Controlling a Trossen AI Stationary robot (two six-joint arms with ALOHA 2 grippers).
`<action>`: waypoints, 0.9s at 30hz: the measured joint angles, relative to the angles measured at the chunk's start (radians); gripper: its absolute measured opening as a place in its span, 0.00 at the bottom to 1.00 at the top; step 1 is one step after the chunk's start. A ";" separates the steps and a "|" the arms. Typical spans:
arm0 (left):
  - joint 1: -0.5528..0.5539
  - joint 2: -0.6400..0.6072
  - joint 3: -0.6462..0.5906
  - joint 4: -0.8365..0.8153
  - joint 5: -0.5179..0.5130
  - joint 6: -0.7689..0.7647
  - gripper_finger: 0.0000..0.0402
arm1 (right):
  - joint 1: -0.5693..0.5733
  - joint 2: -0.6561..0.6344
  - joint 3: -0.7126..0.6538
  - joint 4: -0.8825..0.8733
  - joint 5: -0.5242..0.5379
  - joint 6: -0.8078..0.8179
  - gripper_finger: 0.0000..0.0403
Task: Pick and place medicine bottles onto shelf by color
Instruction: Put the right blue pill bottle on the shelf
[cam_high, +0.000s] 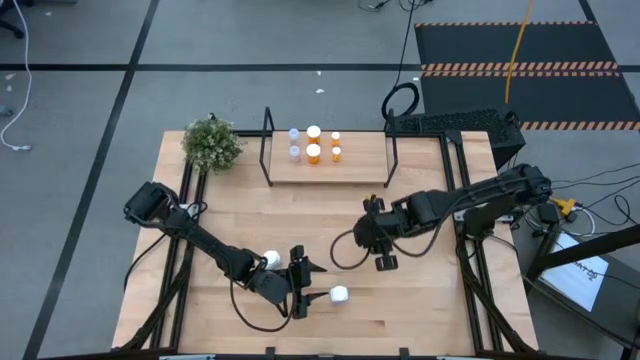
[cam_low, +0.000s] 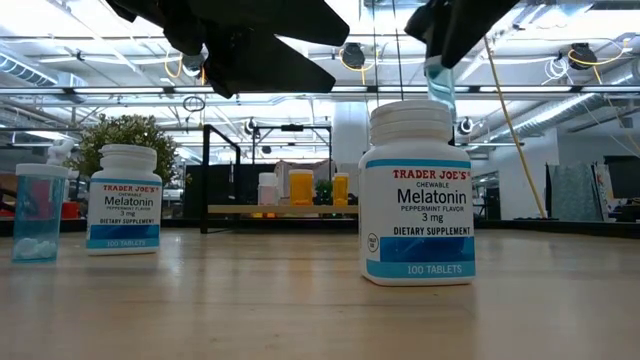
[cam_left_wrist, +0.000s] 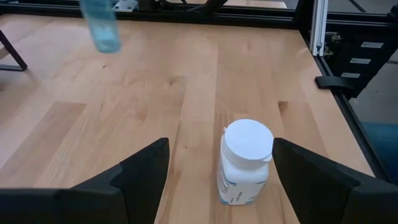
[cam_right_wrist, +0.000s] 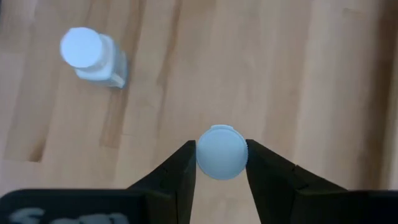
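My right gripper (cam_right_wrist: 221, 163) is shut on a pale blue medicine bottle (cam_low: 440, 85) with a white cap, high above the table's middle (cam_high: 380, 240). My left gripper (cam_left_wrist: 221, 146) stands open near the front edge. Its fingers are raised and short of a white medicine bottle (cam_left_wrist: 245, 162) that stands upright on its base, and they do not touch it. A second white bottle (cam_low: 124, 200) and a pale blue one (cam_low: 38, 212) stand farther left. The shelf (cam_high: 328, 172) at the table's far side carries several orange and white bottles. My right gripper pinches the bottle's round white cap (cam_right_wrist: 204, 153) by its sides between the two fingers. The fingers come from above, pointing steeply down. The pale blue body (cam_low: 441, 92) hangs below them, about upright and well clear of the table.
A potted green plant (cam_high: 212, 143) stands at the table's far left corner. Black metal frames (cam_high: 267, 145) rise at the shelf's ends. Another white-capped bottle (cam_right_wrist: 93, 59) stands on the bare wood below my right gripper. Open tabletop (cam_high: 430, 300) lies to the front right.
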 joint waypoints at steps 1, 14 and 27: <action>0.000 0.000 0.000 0.000 0.000 0.000 0.70 | -0.012 0.000 0.009 -0.012 0.000 -0.016 0.30; 0.000 0.000 0.000 0.000 0.000 0.001 0.70 | -0.194 -0.007 0.133 -0.125 0.000 -0.187 0.30; 0.020 0.001 0.000 -0.002 -0.001 0.003 0.70 | -0.533 -0.086 0.136 -0.068 -0.002 -0.420 0.30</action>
